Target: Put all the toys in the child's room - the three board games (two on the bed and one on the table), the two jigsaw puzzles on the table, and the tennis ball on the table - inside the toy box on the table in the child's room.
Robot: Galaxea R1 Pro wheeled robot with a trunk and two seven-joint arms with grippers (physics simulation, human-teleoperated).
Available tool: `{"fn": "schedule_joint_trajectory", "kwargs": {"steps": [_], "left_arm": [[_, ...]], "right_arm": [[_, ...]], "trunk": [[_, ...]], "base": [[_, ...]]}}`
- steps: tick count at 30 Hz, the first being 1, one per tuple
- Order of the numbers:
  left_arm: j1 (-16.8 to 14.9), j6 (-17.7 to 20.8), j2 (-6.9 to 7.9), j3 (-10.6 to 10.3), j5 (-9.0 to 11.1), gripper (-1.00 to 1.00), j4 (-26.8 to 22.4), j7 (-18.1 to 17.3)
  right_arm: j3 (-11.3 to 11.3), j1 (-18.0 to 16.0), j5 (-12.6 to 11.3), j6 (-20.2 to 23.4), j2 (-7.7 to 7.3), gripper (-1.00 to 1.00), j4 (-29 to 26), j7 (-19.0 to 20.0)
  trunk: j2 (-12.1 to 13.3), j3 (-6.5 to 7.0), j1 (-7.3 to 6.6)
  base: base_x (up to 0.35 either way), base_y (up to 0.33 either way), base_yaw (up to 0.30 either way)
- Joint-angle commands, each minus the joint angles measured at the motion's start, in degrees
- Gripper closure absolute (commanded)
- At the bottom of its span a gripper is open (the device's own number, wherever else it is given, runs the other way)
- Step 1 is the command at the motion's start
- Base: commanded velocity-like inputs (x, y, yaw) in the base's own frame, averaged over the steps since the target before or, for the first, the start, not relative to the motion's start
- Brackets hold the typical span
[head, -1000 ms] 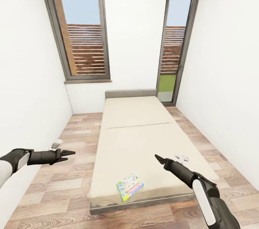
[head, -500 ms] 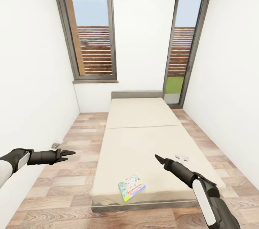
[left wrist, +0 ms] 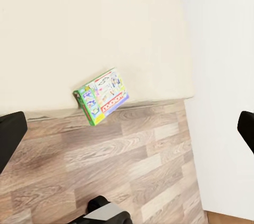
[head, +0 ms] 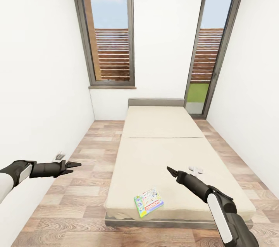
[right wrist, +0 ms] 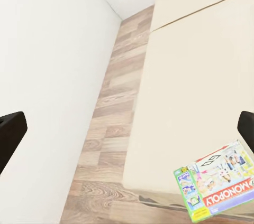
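Two slim dark-grey arms with white forearm shells, each tapering to a black, pointed hand (head: 73, 164) (head: 169, 170).

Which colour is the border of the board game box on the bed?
Green, clearest in the right wrist view on the Monopoly box.

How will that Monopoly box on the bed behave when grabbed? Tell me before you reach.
The board game box looks like a flat, rigid carton, so it should probably stay stiff, not flop. It lies flat near the foot edge of the bed, so it seems unlikely to roll or tip. A push toward that edge might slide it off onto the floor.
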Motion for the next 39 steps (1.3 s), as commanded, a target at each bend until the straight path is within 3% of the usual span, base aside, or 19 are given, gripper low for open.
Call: {"fn": "schedule_joint_trajectory", "kwargs": {"steps": [1,7,13,20,23,28,32,36,39], "left_arm": [[-0.1,0.4,0.01,0.5,-0.5,-1.0,0.0,-0.2],[-0.1,0.4,0.01,0.5,-0.5,-1.0,0.0,-0.2],[-0.1,0.4,0.07,0.5,-0.5,-1.0,0.0,-0.3],[-0.1,0.3,0.1,0.6,-0.3,-1.0,0.0,-0.5],[-0.1,0.3,0.14,0.7,-0.3,-1.0,0.0,-0.8],[-0.1,0.2,0.16,0.8,-0.2,-1.0,0.0,-2.6],[-0.1,0.3,0.12,0.8,-0.3,-1.0,0.0,-4.6],[-0.1,0.4,0.27,0.9,-0.2,-1.0,0.0,-6.4],[-0.1,0.5,0.47,0.9,-0.2,-1.0,0.0,-7.2]], "right_arm": [[-0.1,-0.1,-0.3,0.4,0.01,-1.0,0.0,0.1],[-0.4,-0.1,-0.4,0.4,0.04,-1.0,0.6,0.1],[-1.0,-0.4,-1.0,0.2,0.03,-1.0,5.9,0.0],[-1.7,-5.5,-1.9,0.2,-0.04,-1.0,19.9,0.2],[-4.0,-7.3,-5.4,0.1,0.04,-1.0,26.0,0.4],[-5.7,-8.6,-10.2,0.3,-0.39,-1.0,32.4,0.8],[-6.6,-8.9,-14.1,0.4,-0.71,-1.0,37.1,1.2],[-6.9,-9.1,-18.4,0.6,-0.87,-1.0,40.7,1.5],[-6.9,-9.1,-19.7,0.6,-0.48,-1.0,41.7,1.5]], "trunk": [[-0.1,-0.14,0.04],[-0.1,-0.14,0.04],[-0.1,-0.14,0.04],[-0.1,-0.14,0.04],[-0.1,-0.14,0.04],[-0.1,-0.14,0.04],[-0.1,-0.14,0.04],[-1.7,-0.86,0.92],[-2.9,-1.39,1.58]], "base": [[0.0,0.0,0.008],[0.0,0.0,0.003],[0.0,0.0,0.0],[0.0,0.0,0.0],[0.0,0.0,0.0],[0.0,0.0,0.0],[0.0,0.0,0.0],[0.0,0.0,0.0],[0.0,0.0,0.0]]}}
